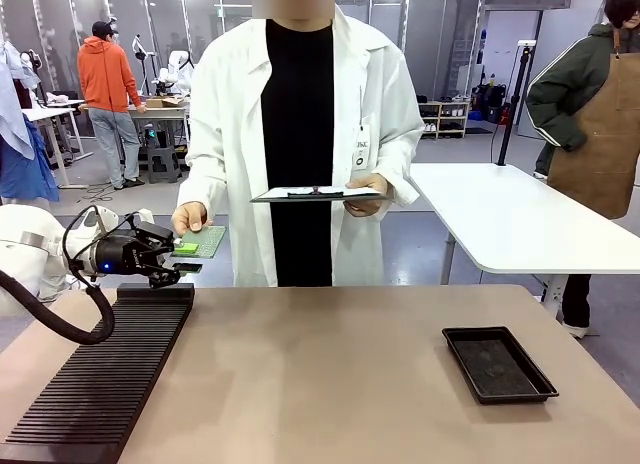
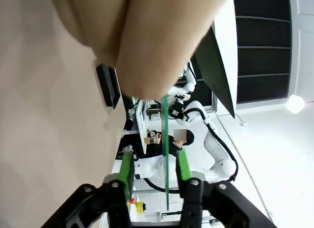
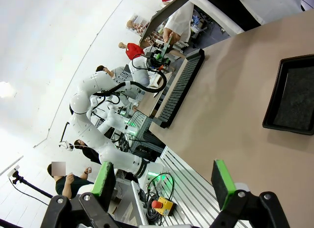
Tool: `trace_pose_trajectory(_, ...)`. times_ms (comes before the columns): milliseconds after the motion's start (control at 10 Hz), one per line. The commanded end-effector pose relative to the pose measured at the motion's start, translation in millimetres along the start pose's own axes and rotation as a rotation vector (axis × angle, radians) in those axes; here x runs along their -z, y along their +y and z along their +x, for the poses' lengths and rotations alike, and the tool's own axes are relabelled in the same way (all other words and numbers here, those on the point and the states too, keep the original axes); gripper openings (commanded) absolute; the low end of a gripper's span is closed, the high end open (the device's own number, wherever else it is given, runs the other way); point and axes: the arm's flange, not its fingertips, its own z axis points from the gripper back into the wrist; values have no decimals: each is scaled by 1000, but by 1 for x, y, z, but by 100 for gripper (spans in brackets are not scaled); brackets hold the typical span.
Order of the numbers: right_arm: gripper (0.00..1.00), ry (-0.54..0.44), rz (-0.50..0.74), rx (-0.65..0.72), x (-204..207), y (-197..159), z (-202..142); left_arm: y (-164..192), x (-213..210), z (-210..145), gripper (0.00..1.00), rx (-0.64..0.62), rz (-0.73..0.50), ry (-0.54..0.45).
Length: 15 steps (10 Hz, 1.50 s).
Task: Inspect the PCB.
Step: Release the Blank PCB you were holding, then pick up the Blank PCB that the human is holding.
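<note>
Front view: a person in a white coat across the table holds the PCB flat in one hand and a clipboard in the other. The left gripper sits at the board's near edge. Left wrist view: the board runs edge-on between the green pads, with a gap on either side; the jaws are apart and grip nothing. Right wrist view: the right gripper hangs wide apart and empty above the table. The handover looks done; the inspection itself seems left

Beyond my tan tabletop lies a grey floor; a white table stands at right, glass partitions fill the upper left, low shelves far behind
</note>
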Motion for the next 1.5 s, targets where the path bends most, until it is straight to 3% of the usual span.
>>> trace_pose_trajectory(0,100,-10,7,-17,-2,0,1,-4,-3,-2,98,18,-11,12)
trace_pose_trajectory(800,100,-10,7,-17,-2,0,1,-2,-1,-1,100,29,0,-11)
trace_pose_trajectory(900,100,-10,7,-17,-2,0,1,-2,0,1,100,31,-64,6)
trace_pose_trajectory(1000,100,-10,7,-17,-2,0,1,0,-2,0,100,2,1,-2)
trace_pose_trajectory(1400,100,-10,7,-17,-2,0,1,0,-2,0,100,2,1,-2)
